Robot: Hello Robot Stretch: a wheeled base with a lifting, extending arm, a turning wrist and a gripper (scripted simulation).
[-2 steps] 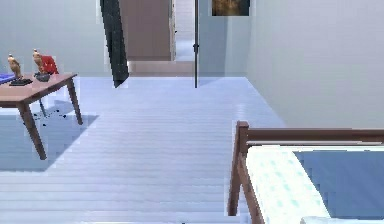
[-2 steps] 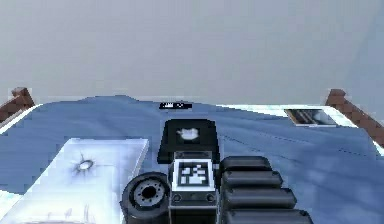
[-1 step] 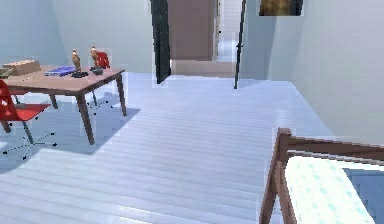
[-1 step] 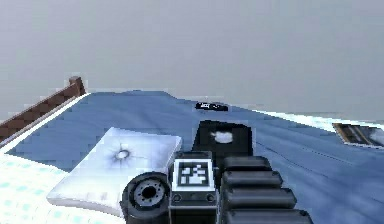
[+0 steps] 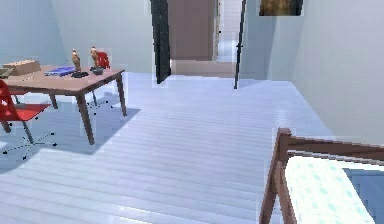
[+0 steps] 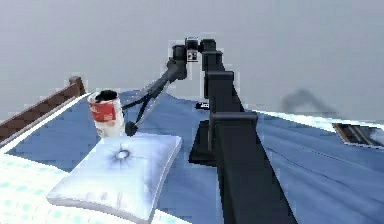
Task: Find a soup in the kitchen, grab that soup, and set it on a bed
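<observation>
**Soup can at the bed, beside the fingers**

In the arm side view the red and white cylindrical soup can [image 6: 105, 109] is at about nine o'clock from the middle of the picture. It is upright, over the wide bed [image 6: 310, 160] with a blue blanket. The soft white pillow [image 6: 120, 175] lies at six o'clock from the can, very near. I cannot tell if the can stands on the bedding or hangs just above it. The dark square arm [image 6: 235, 140] rises from the bottom edge. From its far end the gripper [image 6: 131, 124] reaches down toward eight o'clock, and its thin fingers end just beside the can, at the can's four o'clock. Whether the gripper holds the can, I cannot tell.

I judge the can to be stiff metal, rather heavy for its size if full, with a smooth side that may slip. The best hold is probably across the round side near middle height, not on the rim. On soft bedding it may tip, so the flat blanket seems safer than the pillow.

The arm side view also gives the brown wooden headboard [image 6: 40, 112] at nine o'clock. The forward view adds the room ahead: a brown wooden table [image 5: 95, 77] with two small statuettes [image 5: 76, 62] at ten o'clock, a red chair [image 5: 22, 108] at nine o'clock, a dark open door [image 5: 160, 40] at twelve o'clock, and a wooden bed corner [image 5: 283, 165] at five o'clock.
</observation>
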